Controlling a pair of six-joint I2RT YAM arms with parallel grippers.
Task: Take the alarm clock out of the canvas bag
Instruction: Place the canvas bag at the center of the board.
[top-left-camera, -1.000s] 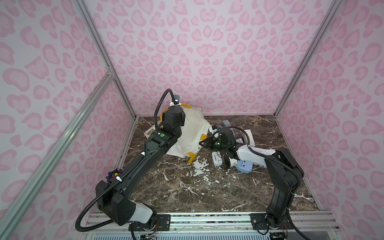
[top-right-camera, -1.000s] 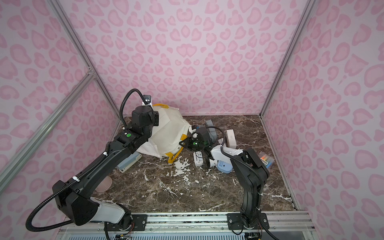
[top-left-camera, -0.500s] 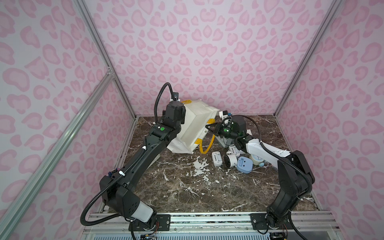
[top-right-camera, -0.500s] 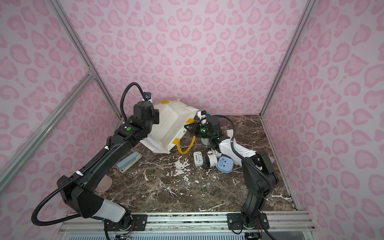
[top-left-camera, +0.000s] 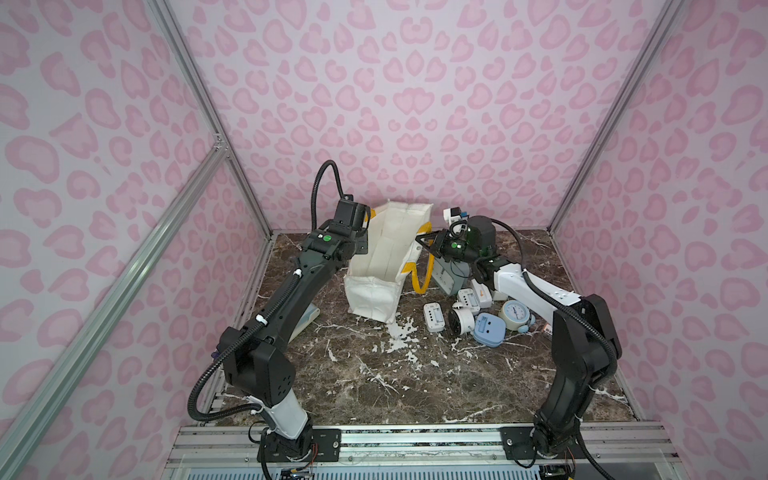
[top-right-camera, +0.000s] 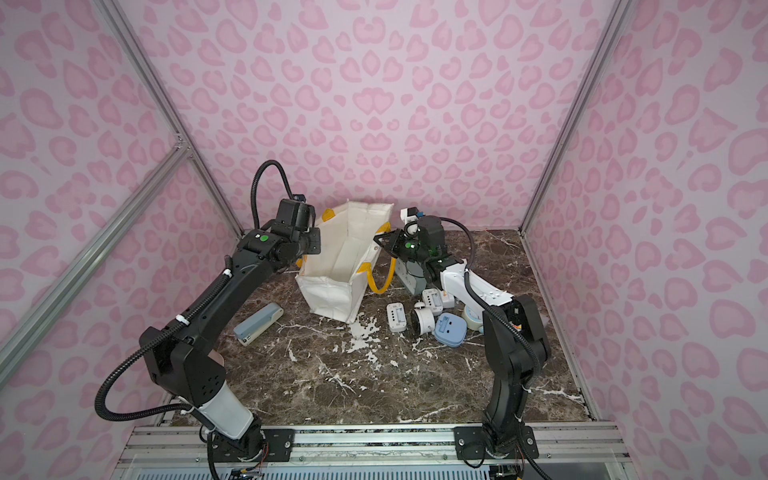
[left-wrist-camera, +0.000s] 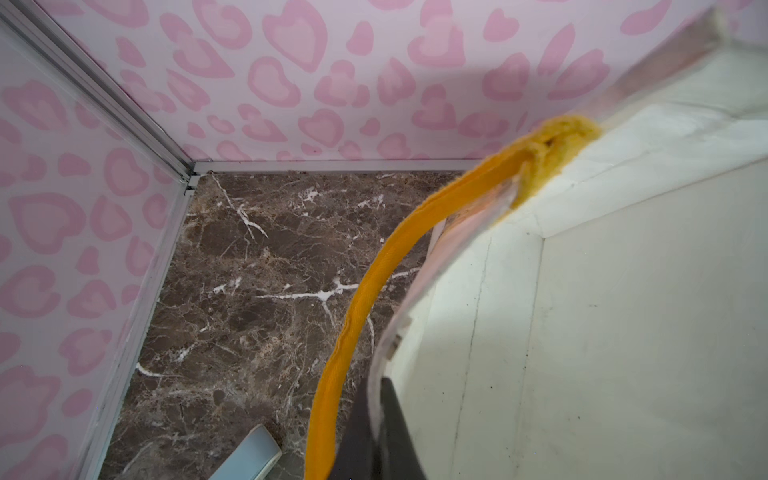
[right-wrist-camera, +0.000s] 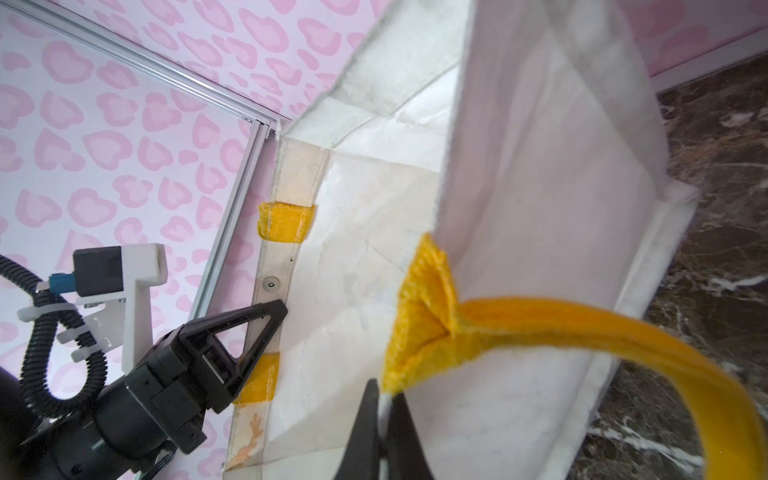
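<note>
Right wrist view: the right gripper (right-wrist-camera: 381, 392) is seen shut tight on the rim of the canvas bag (right-wrist-camera: 540, 187), at the patch where a yellow handle (right-wrist-camera: 623, 332) is sewn on, while the opposite rim is pinched by the closed left gripper (right-wrist-camera: 274, 311). In both top views the bag is held stretched open between the two arms, mouth raised, base down by the surface (top-left-camera: 374, 395). Several alarm clocks (top-left-camera: 461, 320) are scattered just beside the hanging handle (which one is meant cannot be told).
</note>
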